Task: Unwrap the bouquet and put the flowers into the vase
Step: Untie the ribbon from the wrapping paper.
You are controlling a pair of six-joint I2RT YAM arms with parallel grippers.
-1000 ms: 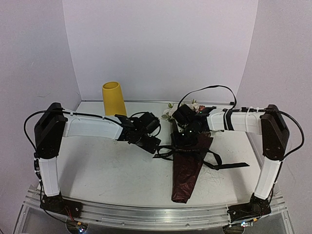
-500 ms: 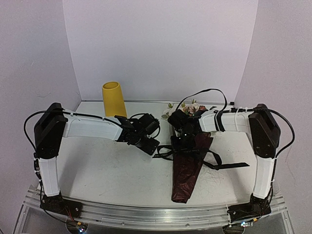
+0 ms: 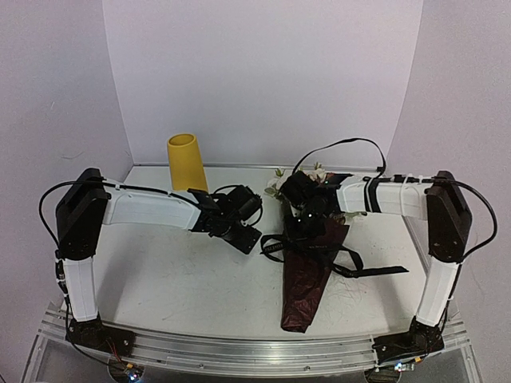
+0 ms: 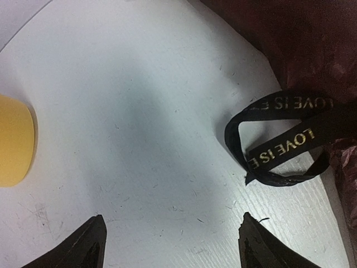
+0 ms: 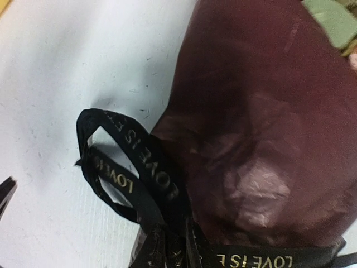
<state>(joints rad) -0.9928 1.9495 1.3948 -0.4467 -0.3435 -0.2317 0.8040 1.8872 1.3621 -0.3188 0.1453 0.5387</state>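
Paper is what makes the bouquet [image 3: 307, 275] awkward: the dark red wrap looks thin, crinkled and soft, so I judge it light, easily crushed and likely to slide on the table [image 3: 160, 279] if tugged from one side only. The black ribbon [image 4: 287, 143] is limp and smooth. Its knot sits about mid-length, with a loop lying to the left on the bare table and loose tails trailing to the right. A tail looks the better place to pull, since hauling on the loop may only tighten the knot. The flowers [image 3: 277, 183] have thin stems and small blooms, so I would take them low on the stems, never by the heads. The bouquet lies flat, right of centre, its long axis running near to far with a slight tilt: narrow tip toward the near edge, blooms toward the far side. The vase [image 3: 185, 159] stands upright at the far left, well apart. The left gripper [image 3: 246, 237] hovers just beside the loop with its jaws spread wide, holding nothing. The right gripper [image 3: 303, 231] is down over the knot; its fingers are hidden, so I cannot tell whether it has closed on the ribbon.
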